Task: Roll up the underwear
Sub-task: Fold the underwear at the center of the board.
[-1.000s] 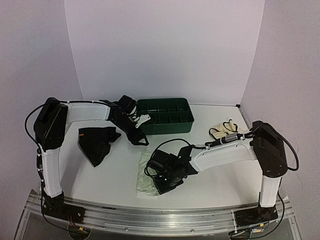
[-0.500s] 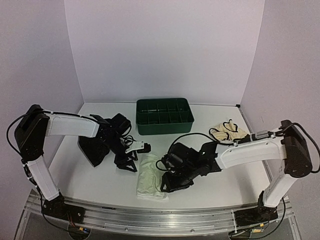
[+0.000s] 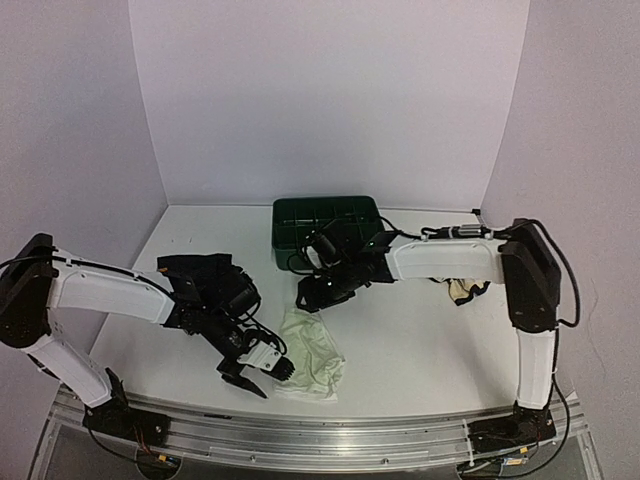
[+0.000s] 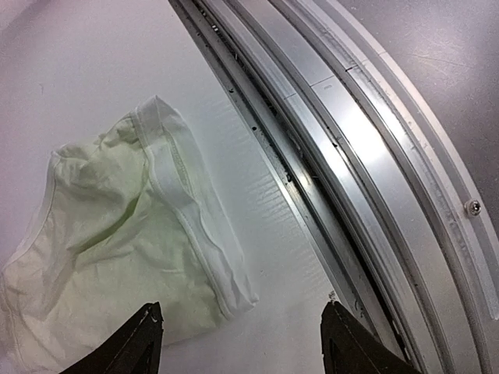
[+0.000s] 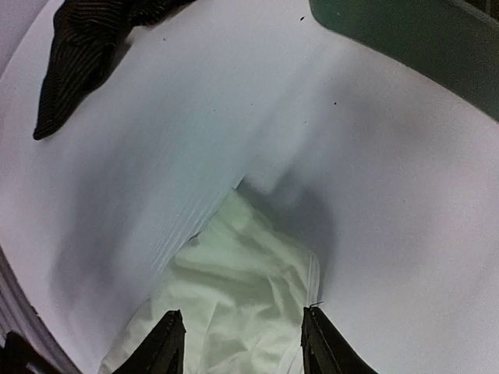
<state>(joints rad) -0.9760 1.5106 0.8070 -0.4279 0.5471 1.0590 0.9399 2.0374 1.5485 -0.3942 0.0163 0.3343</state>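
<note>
Underwear (image 3: 310,350), pale yellow-green soft cotton with a stitched elastic band, lies crumpled on the white table (image 3: 430,345) near its front edge. Left gripper (image 4: 240,308) is spread and empty at the band's corner. Right gripper (image 5: 242,313) is spread and empty over the far edge. Judgement: smooth the wrinkles first, pinch the ends evenly, then roll tight, since limp cloth bunches.

- The top view is evenly lit and a little dim, with a violet tint; shadows under the arms are soft.
- The left wrist view is sharp. The underwear (image 4: 109,234) ahead of the left fingers (image 4: 140,347) is in focus, and the rail (image 4: 374,156) to their right carries pale glare stripes.
- The right wrist view is blurred. A broad soft shadow lies on the table (image 5: 140,156) ahead of the right fingers (image 5: 168,347), and the corners are darker.
</note>
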